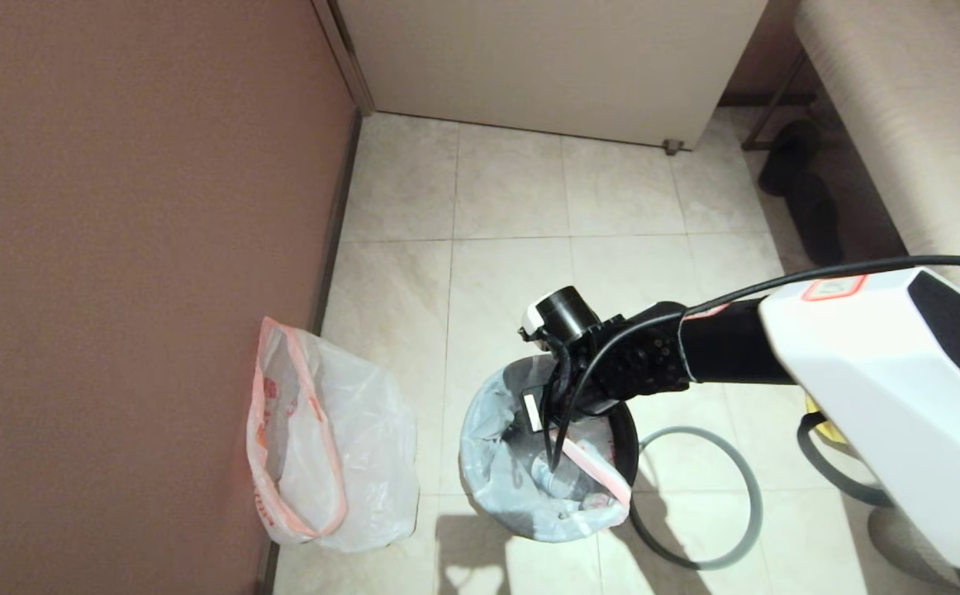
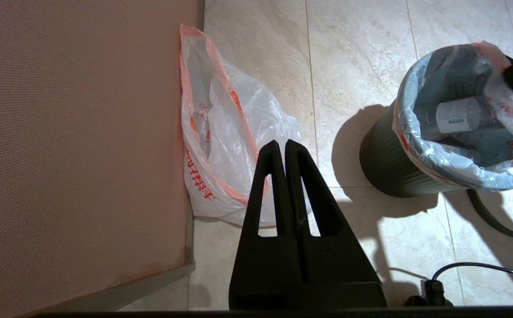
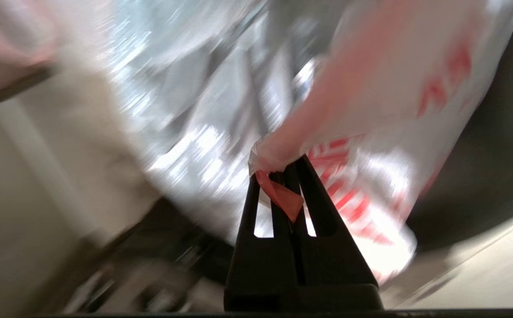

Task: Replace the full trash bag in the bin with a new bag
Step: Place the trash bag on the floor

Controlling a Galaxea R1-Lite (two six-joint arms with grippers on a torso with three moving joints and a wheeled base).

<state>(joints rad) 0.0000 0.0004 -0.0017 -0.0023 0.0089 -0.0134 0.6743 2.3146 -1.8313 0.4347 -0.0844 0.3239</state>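
Right gripper [image 3: 285, 170] over the bin [image 2: 384, 163], fingers [image 3: 311, 185] pinched on the pink rim of the full trash bag [image 1: 521, 479] inside it, new bag [image 1: 323, 446] slumped on the floor against the wall, left gripper [image 2: 284, 148] above the floor, fingers closed and empty, grey hoop [image 1: 736, 496] on the floor beside the bin

full trash bag [image 1: 521, 479] sits in the black bin [image 2: 389, 163], rim band partly folded over the edge, bottle showing inside; new bag [image 1: 323, 446] stands open against the wall, near the bin.
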